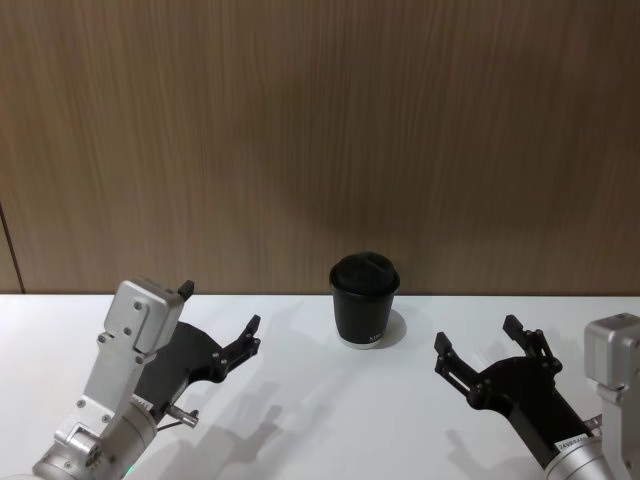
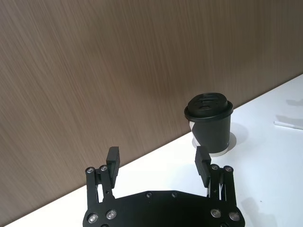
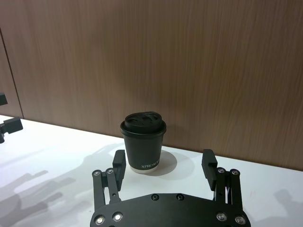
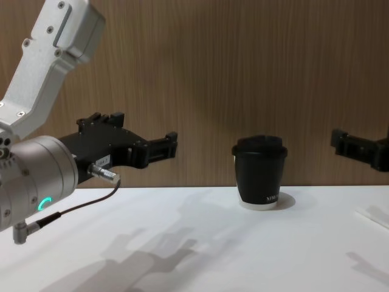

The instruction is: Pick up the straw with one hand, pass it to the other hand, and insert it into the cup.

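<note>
Left tool [image 1: 220, 307] and right tool [image 1: 476, 335] both spread, empty. Cup [image 1: 364, 300] stands ahead between them; a wide reach could topple it.

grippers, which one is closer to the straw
The right gripper: the straw lies on its side of the cup, the left gripper on the other side.

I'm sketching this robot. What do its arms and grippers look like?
The left gripper and right gripper are flat black, with silver screws and short blocky jaws. The right wrist is silver; the silver left wrist has a green ring and thin dark cable.
</note>
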